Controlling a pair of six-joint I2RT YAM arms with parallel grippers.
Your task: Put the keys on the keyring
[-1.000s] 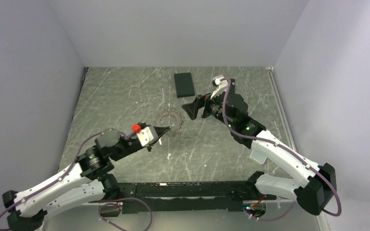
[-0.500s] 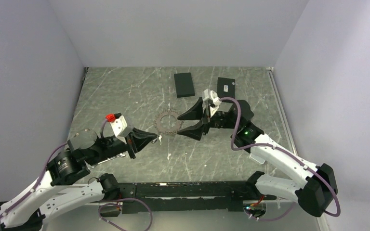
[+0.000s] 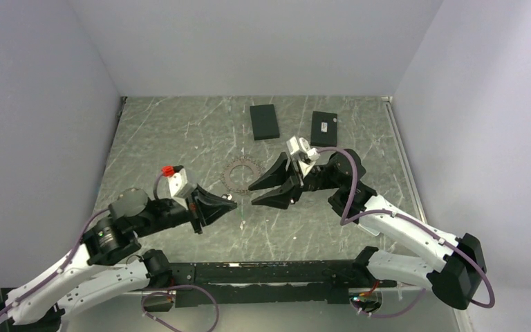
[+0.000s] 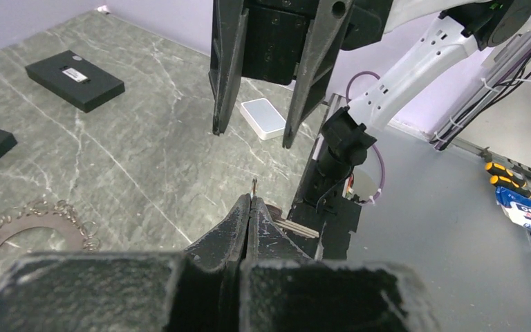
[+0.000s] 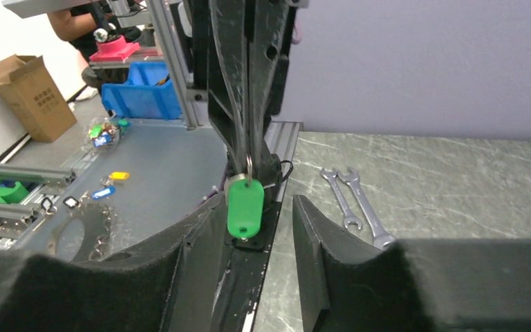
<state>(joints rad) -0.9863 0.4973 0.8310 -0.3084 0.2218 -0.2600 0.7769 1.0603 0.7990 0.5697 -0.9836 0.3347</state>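
From above, the keyring (image 3: pixel 238 175) lies flat on the table (image 3: pixel 180 138) at frame centre. Just below and left of it, the left gripper (image 3: pixel 233 205) is clenched. Its tip faces the right gripper (image 3: pixel 253 195), whose fingers are partly open. Two black boxes (image 3: pixel 264 121) sit in the upper centre.

In the left wrist view, the left gripper's fingers press together on a key (image 4: pixel 254 185), its metal tip poking up above them. The right gripper hangs released at the top. The keyring is at the lower left.

In the right wrist view, the right gripper's fingers are partly open along the bottom edge. The left gripper hangs at upper centre, and a green tag (image 5: pixel 244 207) dangles from it. Two wrenches (image 5: pixel 351 196) lie to the right.
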